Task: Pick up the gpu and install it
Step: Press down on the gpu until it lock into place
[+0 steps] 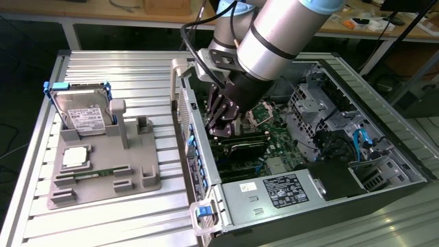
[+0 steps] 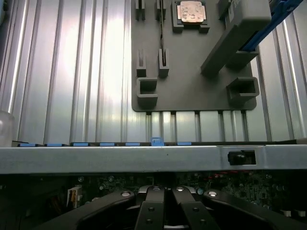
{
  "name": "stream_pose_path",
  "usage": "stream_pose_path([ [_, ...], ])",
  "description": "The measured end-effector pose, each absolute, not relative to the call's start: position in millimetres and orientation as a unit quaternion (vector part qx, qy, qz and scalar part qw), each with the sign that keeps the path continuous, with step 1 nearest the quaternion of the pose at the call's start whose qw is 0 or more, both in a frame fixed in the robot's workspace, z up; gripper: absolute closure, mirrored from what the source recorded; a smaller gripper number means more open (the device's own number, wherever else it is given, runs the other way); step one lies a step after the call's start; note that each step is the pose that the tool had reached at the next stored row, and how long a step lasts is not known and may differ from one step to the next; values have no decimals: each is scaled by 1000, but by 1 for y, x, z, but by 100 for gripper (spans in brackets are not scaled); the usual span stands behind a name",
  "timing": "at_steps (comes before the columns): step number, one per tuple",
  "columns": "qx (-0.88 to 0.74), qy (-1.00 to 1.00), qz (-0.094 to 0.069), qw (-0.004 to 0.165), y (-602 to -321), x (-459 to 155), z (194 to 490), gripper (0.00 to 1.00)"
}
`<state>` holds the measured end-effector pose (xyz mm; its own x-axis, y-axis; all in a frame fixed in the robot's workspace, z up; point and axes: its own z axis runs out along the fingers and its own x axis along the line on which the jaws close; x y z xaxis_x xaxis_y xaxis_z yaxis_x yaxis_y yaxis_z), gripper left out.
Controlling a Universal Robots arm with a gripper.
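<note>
An open computer case (image 1: 384, 128) lies on its side on a ribbed metal surface (image 1: 116, 69), occupying the exterior view's right half. The robot arm (image 1: 274, 36) enters from 12 o'clock and reaches down into the case. Its pincer (image 1: 223, 128) is held low over the green motherboard (image 1: 285, 134), near the case wall at 9 o'clock of the interior. The pincer's fingers are drawn fully together, as seen in the wrist view (image 2: 165, 201); whether anything is gripped between them cannot be told.

The gpu (image 1: 243, 145), a dark flat card, is seen just below the fingertips, lying along the motherboard toward 5 o'clock of the pincer. Whether it is touched by the pincer cannot be told.

At 9 o'clock of the exterior view, a grey parts holder (image 1: 103, 180) rests on the surface. A silver labelled hard drive (image 1: 84, 116) in a blue-tabbed frame stands upright at the holder's far end. A square processor chip (image 1: 75, 157) lies flat on the holder, and a narrow green memory stick (image 1: 96, 175) is set on edge just toward 6 o'clock of the chip. A power supply (image 1: 274, 193) with a printed label sits at the case's 6 o'clock end.
</note>
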<state>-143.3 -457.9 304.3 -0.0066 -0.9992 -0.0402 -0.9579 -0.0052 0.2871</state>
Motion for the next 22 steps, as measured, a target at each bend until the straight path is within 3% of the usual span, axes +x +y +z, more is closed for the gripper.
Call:
stream_pose_path([
  [22,700,-698,-125,80,-458,-144,299,89],
])
